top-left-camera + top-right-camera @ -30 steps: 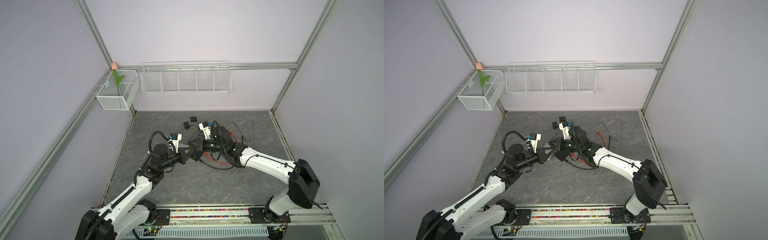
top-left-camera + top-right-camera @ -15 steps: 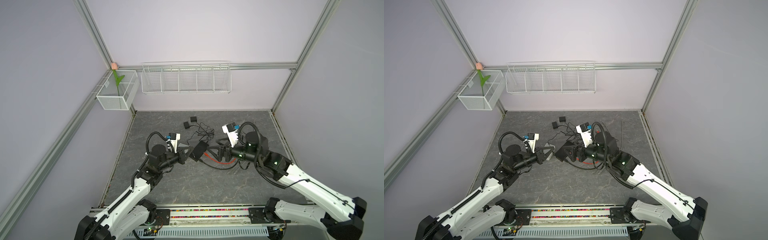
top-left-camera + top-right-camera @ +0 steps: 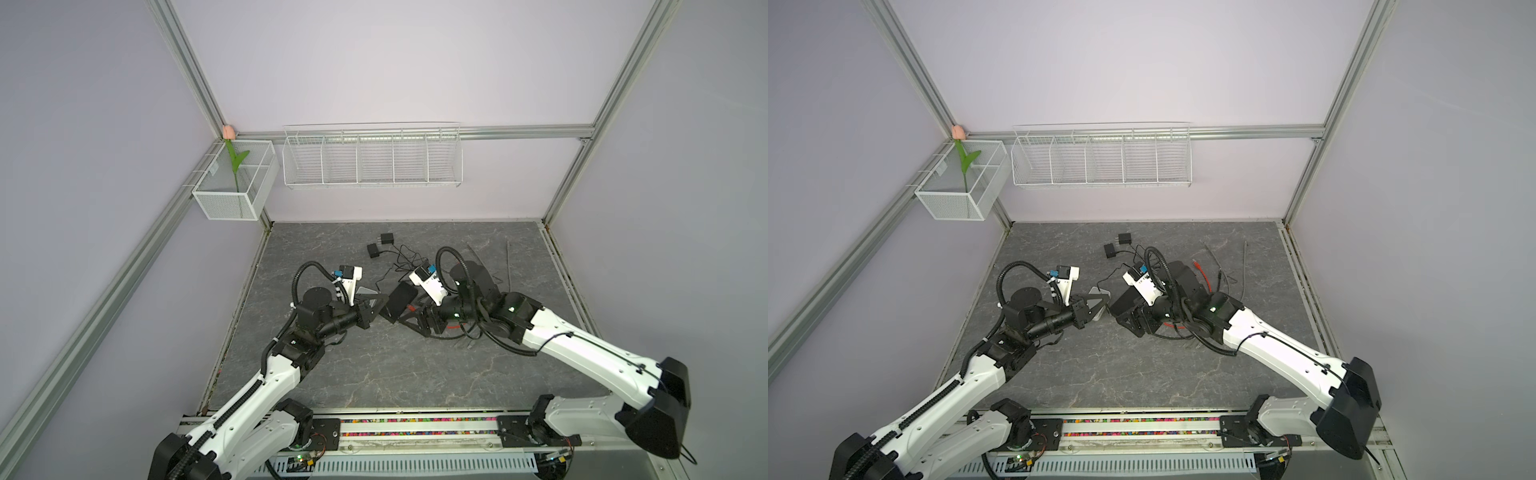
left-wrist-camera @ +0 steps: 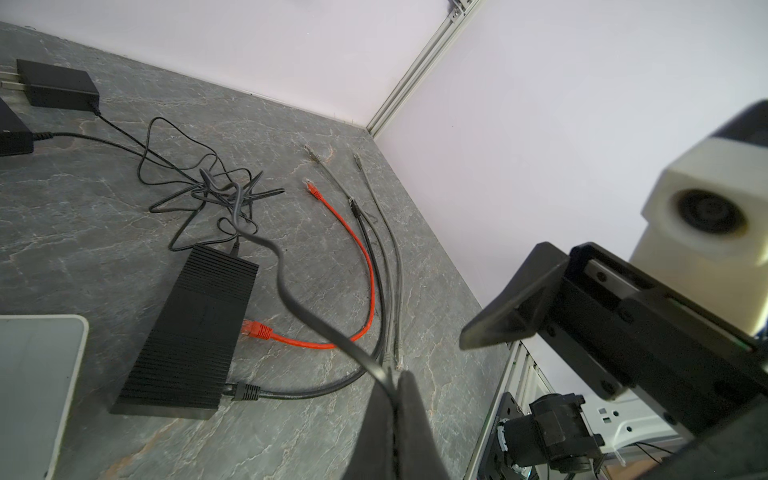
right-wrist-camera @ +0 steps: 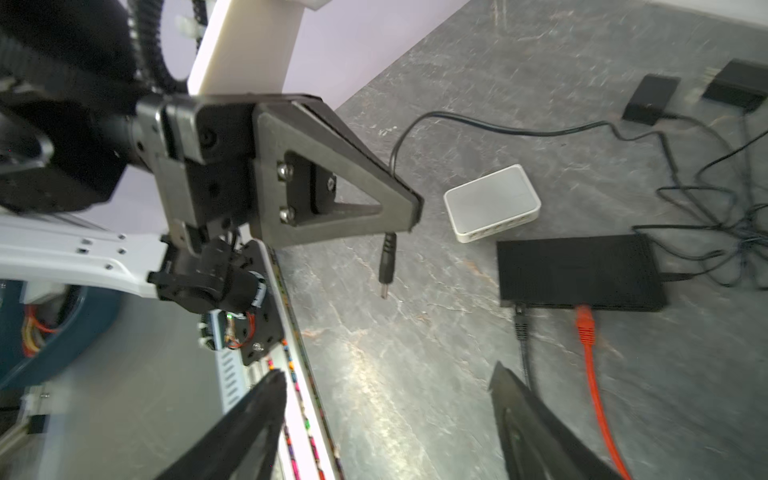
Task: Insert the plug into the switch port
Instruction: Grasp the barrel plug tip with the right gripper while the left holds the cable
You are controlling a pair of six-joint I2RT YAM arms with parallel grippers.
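- Right wrist view: we see the left gripper (image 5: 411,210) clamped tight on a thin black power cable (image 4: 280,278). The plug (image 5: 387,266) hangs just under its tip, pin pointing down at the tabletop (image 5: 374,415) and touching nothing.
- The plug hangs apart from both switches. The white switch (image 5: 492,199) is the nearer, and the black switch (image 5: 577,270) lies just beside that one.
- The right gripper (image 5: 388,376) has its jaws spread wide and holds nothing. It faces the plug from near, not touching it.
- We count two switches, two power adapters (image 4: 58,89) and four patch cables: one red cable (image 4: 372,282), one black patch cable (image 4: 360,220) and two grey cables (image 4: 400,282).
- The red and black patch cables are plugged into the black switch. The grey ends lie loose.
- In both top views the grippers meet almost tip to tip over mid-tabletop.
- For room we note bare tabletop toward the front rail and a cable tangle (image 4: 208,191) on the back-wall side of the switches. The walls are well apart from both grippers.
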